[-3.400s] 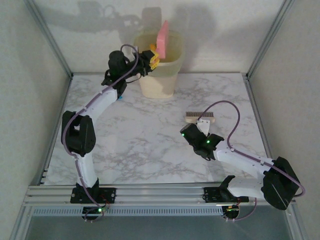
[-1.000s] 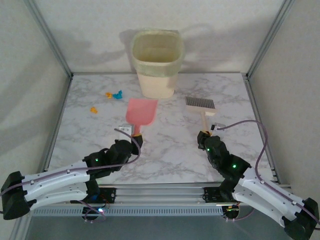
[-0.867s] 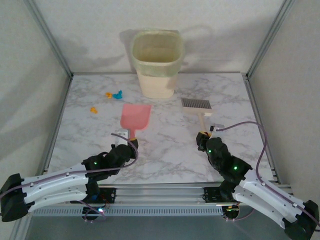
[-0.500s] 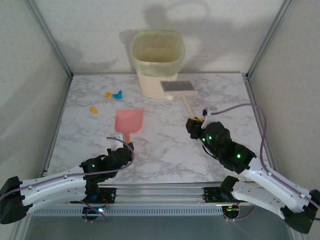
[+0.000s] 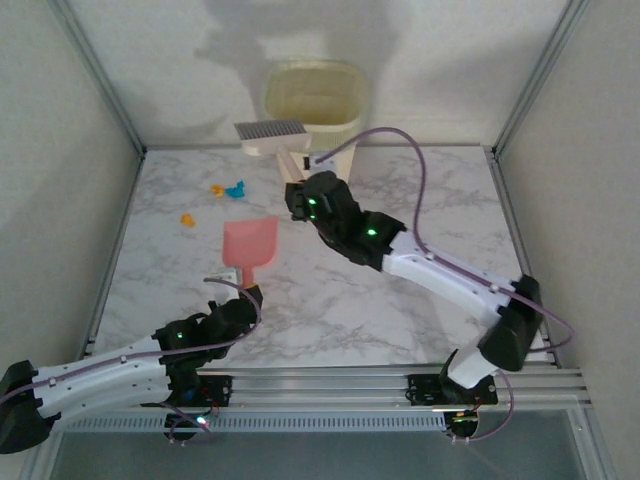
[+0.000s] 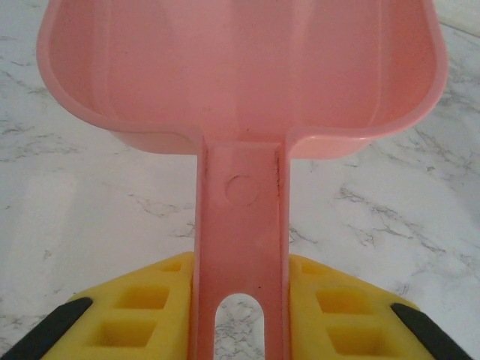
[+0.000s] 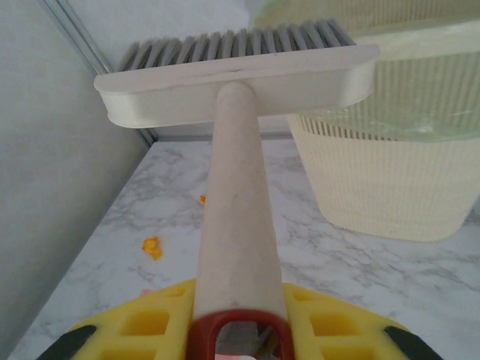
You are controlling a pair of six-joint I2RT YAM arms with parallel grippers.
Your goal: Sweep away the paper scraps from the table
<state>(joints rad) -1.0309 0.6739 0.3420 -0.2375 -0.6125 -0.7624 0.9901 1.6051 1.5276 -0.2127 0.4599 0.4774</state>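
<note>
**A:** What's just been changing?

**B:** The right gripper (image 5: 298,190) has been swinging the brush (image 5: 270,130) from the right side of the table (image 5: 440,200) across to just left of the middle. Its head is now hanging lifted off the marble, just in front of the bin (image 5: 330,95). The dustpan (image 5: 249,240) has been sliding left as well.

**A:** And what is that meaning for the sweeping?

**B:** Both tools are closing in on the paper scraps (image 5: 232,189), which are lying at the far left (blue and orange bits together, one orange bit nearer and further left). I'm judging that no sweeping is happening yet, and the brush is needing to come down beyond them.

**A:** How are the grippers holding?

**B:** The right one's yellow fingers (image 7: 142,326) are pressing shut on the brush's wooden handle, leaving no gap on either side. The left gripper (image 6: 240,322) is clamping the dustpan's pink handle the same way. The pan's mouth is pointing far, near the scraps but apart from them. I cannot tell whether it is touching the table.
</note>
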